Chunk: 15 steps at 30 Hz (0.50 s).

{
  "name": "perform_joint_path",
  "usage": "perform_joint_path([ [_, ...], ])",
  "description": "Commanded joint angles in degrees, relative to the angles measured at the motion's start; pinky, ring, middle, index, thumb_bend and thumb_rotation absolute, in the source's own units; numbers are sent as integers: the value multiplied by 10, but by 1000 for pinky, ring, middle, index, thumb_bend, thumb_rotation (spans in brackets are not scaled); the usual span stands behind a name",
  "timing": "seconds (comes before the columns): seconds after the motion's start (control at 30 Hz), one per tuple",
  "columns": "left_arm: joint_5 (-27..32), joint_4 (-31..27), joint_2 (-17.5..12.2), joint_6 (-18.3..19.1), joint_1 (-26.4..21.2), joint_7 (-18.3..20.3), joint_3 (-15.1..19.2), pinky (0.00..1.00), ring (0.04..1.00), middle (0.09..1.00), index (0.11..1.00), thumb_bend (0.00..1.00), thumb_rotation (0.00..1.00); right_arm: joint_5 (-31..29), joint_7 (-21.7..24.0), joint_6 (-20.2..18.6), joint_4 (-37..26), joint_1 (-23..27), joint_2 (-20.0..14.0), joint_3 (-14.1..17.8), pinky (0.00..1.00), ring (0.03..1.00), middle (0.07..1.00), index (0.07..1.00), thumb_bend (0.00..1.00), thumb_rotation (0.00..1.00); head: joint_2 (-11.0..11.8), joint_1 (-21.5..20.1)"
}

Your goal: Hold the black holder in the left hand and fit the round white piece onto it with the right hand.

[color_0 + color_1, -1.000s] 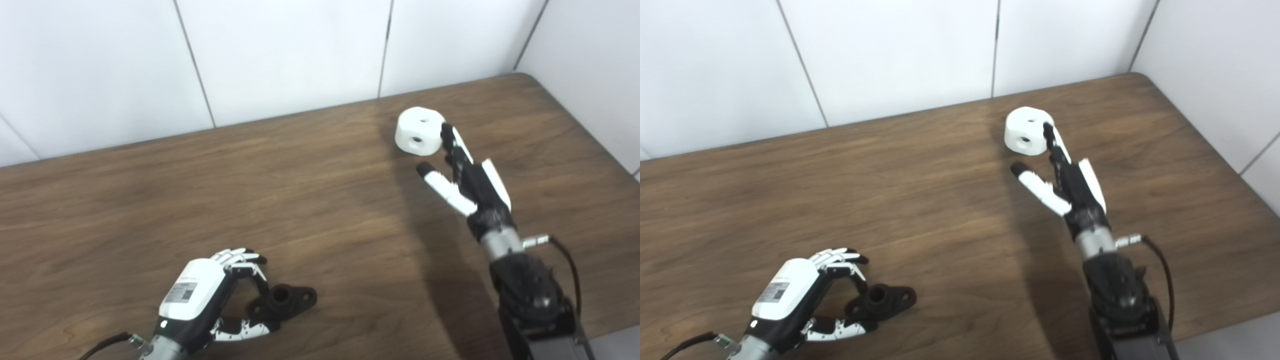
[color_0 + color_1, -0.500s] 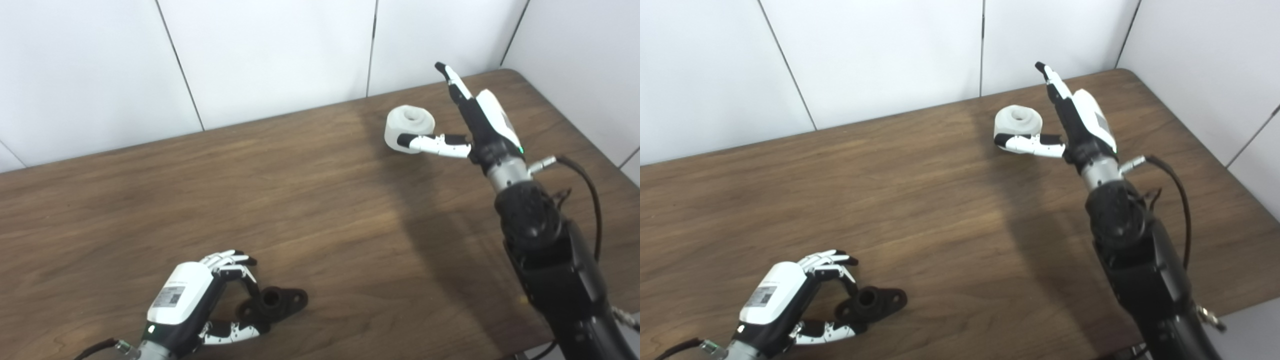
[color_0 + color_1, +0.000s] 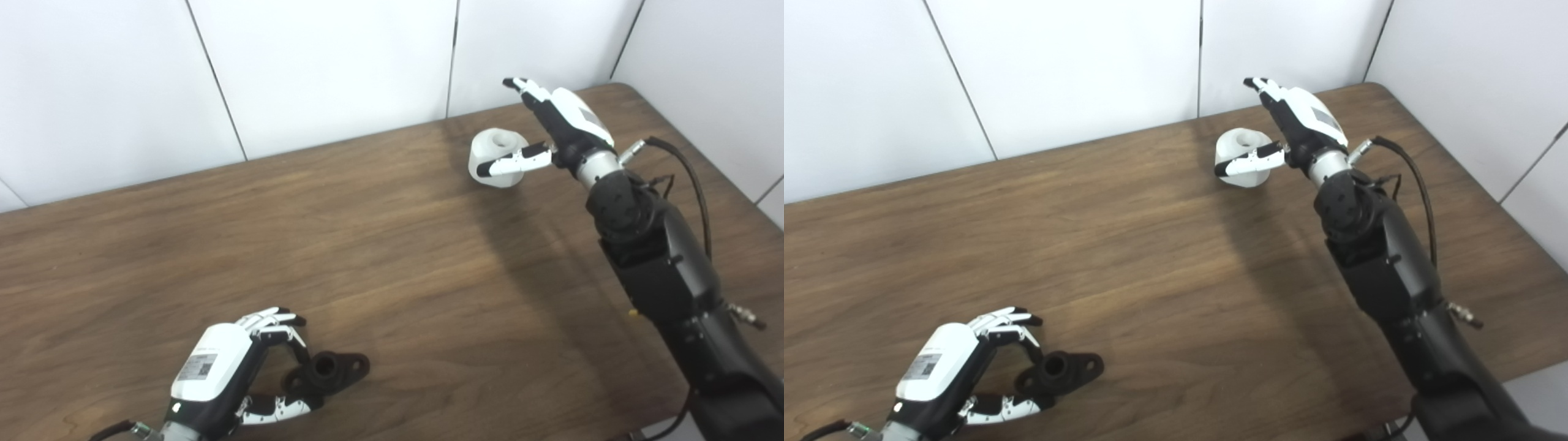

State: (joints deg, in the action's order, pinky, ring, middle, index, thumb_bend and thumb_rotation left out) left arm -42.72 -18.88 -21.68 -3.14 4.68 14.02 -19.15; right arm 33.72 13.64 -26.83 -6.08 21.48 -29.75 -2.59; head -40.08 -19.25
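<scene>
The black holder (image 3: pixel 331 369) lies on the table near the front left edge. My left hand (image 3: pixel 223 367) curls over its left end, with fingers (image 3: pixel 288 334) above and thumb (image 3: pixel 278 407) below pinching that end. The round white piece (image 3: pixel 495 153) sits at the back right with its hole facing up, and looks slightly tilted. My right hand (image 3: pixel 560 122) is open beside it. Its thumb (image 3: pixel 511 164) crosses the near face of the piece, and its fingers (image 3: pixel 525 86) reach out above and behind it, apart from it.
The brown wooden table (image 3: pixel 392 257) ends against white wall panels (image 3: pixel 318 67) just behind the white piece. Its rounded right corner (image 3: pixel 631 89) lies close to my right hand. A cable (image 3: pixel 686 171) loops off the right forearm.
My right hand moved from the near side of the white piece to beside and over it, thumb swinging across its front. The piece turned hole-up. The view shifted; my left hand stayed put.
</scene>
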Motion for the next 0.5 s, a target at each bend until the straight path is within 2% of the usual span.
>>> perform_joint_path([
  [0.0,-6,24,-25,21,27,37,-1,832,862,789,489,516,52,17,0,4,1,38,-24,-4,1000,1000,969,929,938,379,0,-1],
  [0.3,-7,29,-23,18,27,29,1,800,851,782,488,517,51,27,16,2,63,74,-35,-23,1000,997,963,921,960,380,2,-1],
  [0.47,-8,26,-22,19,27,32,0,818,862,790,489,515,53,34,21,1,89,87,-40,-28,1000,987,945,906,948,367,2,-1],
])
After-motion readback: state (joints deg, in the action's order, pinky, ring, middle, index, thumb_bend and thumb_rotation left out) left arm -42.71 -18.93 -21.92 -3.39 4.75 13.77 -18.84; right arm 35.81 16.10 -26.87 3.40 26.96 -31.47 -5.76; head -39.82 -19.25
